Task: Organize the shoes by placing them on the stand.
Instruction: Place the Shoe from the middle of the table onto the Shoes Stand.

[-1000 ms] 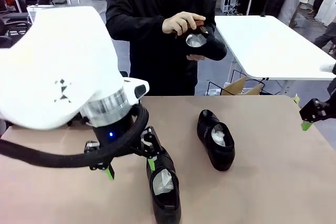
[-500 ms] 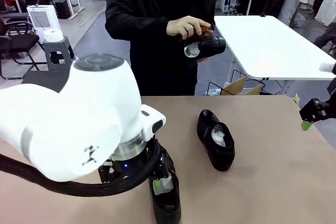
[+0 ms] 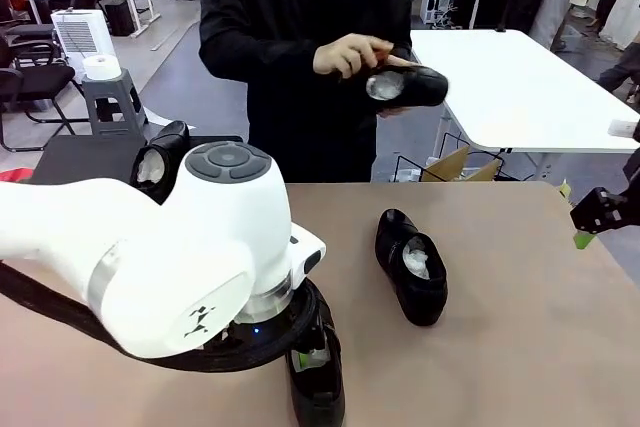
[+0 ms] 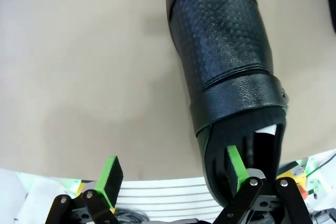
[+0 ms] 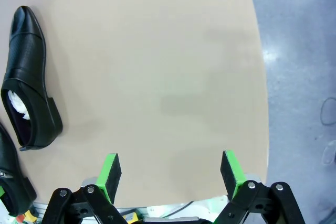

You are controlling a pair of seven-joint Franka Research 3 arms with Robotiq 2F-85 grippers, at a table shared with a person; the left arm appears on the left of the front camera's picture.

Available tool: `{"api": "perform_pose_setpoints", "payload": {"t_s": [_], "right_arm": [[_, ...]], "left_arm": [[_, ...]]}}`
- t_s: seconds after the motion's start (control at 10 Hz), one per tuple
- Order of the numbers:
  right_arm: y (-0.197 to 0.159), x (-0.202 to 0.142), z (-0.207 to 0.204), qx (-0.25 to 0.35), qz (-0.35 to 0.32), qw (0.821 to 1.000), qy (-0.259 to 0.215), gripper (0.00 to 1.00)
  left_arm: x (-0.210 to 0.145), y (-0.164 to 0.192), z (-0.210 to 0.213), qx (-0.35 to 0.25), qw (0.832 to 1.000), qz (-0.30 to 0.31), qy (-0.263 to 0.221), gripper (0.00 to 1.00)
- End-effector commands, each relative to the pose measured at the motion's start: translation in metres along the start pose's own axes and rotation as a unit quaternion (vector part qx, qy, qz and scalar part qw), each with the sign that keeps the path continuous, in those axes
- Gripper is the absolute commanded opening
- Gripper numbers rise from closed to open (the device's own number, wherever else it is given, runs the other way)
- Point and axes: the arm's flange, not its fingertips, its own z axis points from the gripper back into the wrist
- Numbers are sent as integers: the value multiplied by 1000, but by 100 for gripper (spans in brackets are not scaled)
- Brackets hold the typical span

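A black shoe [image 3: 318, 392] stuffed with white paper lies at the table's near edge. My left gripper [image 4: 173, 174] is open over its heel: one green pad [image 4: 234, 167] is down in the shoe's [image 4: 226, 77] opening, the other pad [image 4: 110, 174] hangs over bare table beside it. A second shoe [image 3: 410, 267] lies mid-table, also seen as the shoe [image 5: 29, 77] in the right wrist view. A third shoe [image 3: 160, 162] rests on the black stand [image 3: 75, 157] at far left. The person holds a fourth shoe [image 3: 405, 87]. My right gripper [image 5: 170, 169] hangs open over bare table.
My left arm's white body [image 3: 170, 257] blocks much of the near left table. The person stands at the far edge. A grey stool [image 3: 105, 97] with a paper roll stands behind the stand, and a white table [image 3: 520, 87] is at the back right.
My left arm has swung and sunk over the near shoe, uncovering the stand and the shoe on it. The person has turned the held shoe. My right gripper has not moved.
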Motion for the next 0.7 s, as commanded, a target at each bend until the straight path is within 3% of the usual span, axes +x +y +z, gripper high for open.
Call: {"api": "perform_pose_setpoints", "payload": {"t_s": [0.0,0.1,0.4,0.6], "right_arm": [[0,0,1,3,1,1000,-1,100],[0,0,1,3,1,1000,-1,100],[0,0,1,3,1,1000,-1,100],[0,0,1,3,1,1000,-1,100]], "left_arm": [[7,-14,-12,5,999,27,24,100],[9,-14,-12,5,999,39,19,89],[12,-13,-13,-4,996,55,64,33],[14,-13,-10,-7,996,60,64,0]]}}
